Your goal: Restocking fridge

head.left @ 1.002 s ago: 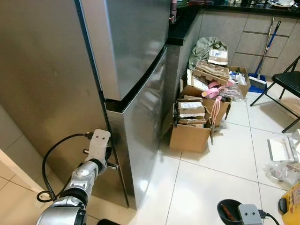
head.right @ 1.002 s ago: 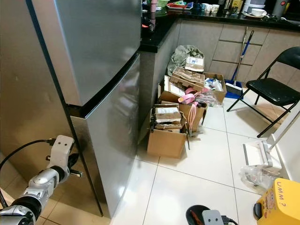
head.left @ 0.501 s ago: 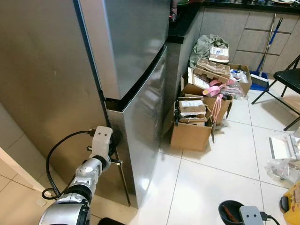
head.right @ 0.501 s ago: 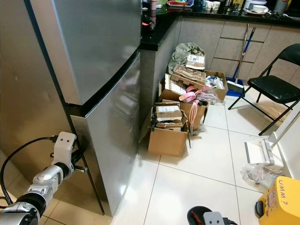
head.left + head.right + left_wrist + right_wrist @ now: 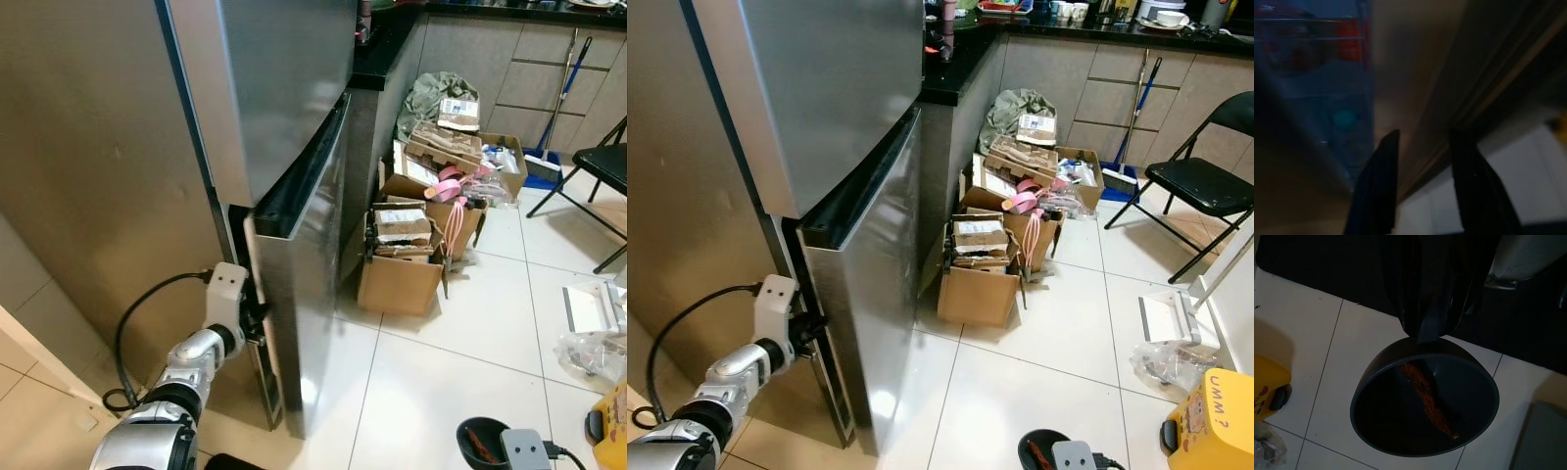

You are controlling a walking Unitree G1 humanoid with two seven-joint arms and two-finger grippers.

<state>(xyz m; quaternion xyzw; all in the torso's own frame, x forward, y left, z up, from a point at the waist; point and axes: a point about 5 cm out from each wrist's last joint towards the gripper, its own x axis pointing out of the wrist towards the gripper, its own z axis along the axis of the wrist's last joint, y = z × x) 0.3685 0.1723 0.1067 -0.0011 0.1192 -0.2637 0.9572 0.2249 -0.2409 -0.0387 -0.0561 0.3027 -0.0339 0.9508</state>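
Far left: left gripper (image 5: 257,315) hooked at the edge of the fridge's lower door (image 5: 304,294), black fingers (image 5: 1376,191) spread apart, straddling that edge. Door ajar, gap along its hinge-free side; blue-lit shelves dimly seen inside through the wrist view, blurred. Upper door (image 5: 274,88) closed above. Right of the fridge, against the dark counter (image 5: 377,59): open cardboard boxes (image 5: 397,269) stuffed with papers and pink items. Further right: folding chair (image 5: 602,171), broom (image 5: 549,117). Lower right: right gripper (image 5: 1432,318) clamped on the rim of a dark bowl (image 5: 1425,404) holding a reddish-brown strip, above white floor tiles (image 5: 441,372), yellow container (image 5: 1210,421) just beside.
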